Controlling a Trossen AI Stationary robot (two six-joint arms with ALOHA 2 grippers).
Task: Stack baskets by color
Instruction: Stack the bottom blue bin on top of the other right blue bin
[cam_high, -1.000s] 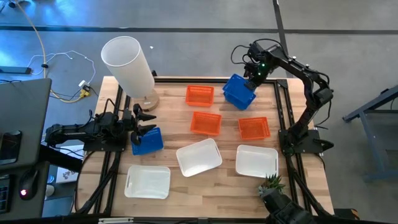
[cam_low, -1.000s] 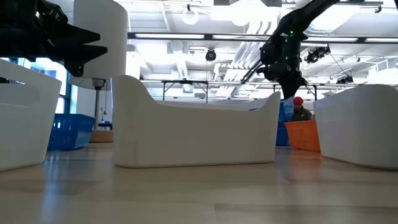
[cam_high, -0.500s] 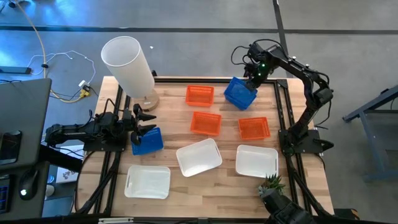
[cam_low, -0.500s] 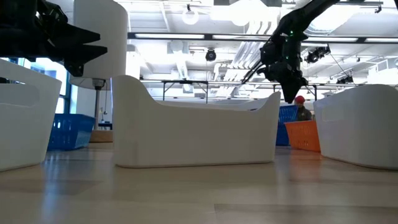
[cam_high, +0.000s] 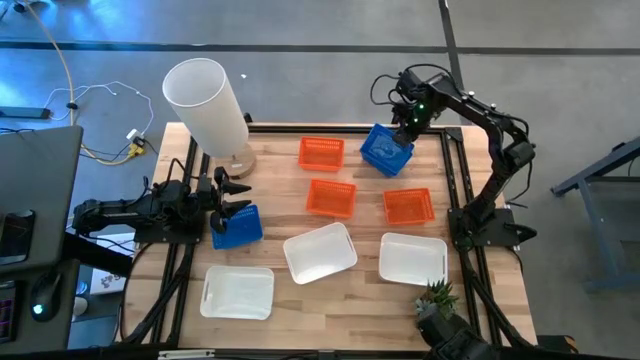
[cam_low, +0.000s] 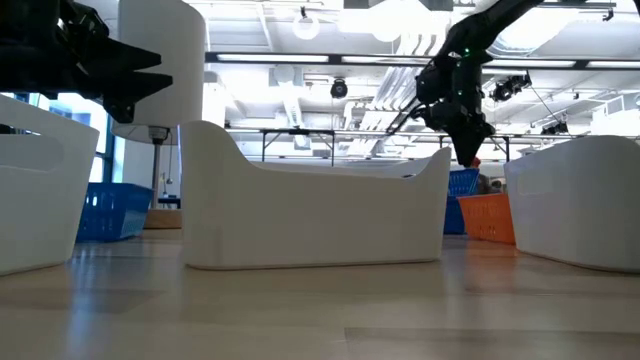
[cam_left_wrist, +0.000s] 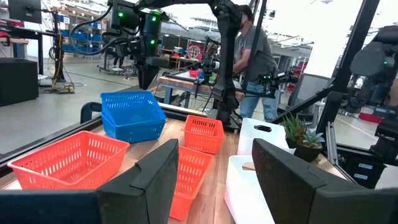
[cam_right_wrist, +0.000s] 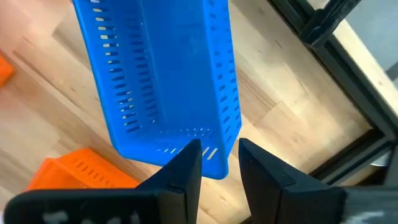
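Clearly the blue basket (cam_high: 386, 148) at the table's (cam_high: 330, 310) far right is light, stiff mesh, best pinched by a rim. The right gripper (cam_right_wrist: 217, 163) hangs over its edge, fingers narrowly parted, holding nothing. The left gripper (cam_left_wrist: 211, 165) waits half open.

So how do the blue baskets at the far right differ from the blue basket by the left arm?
The blue stack at the far right shows two baskets nested, under the right claw, which is open. The blue basket by the left arm is single, beside the open left claw. Both are blue mesh, resting on the table.
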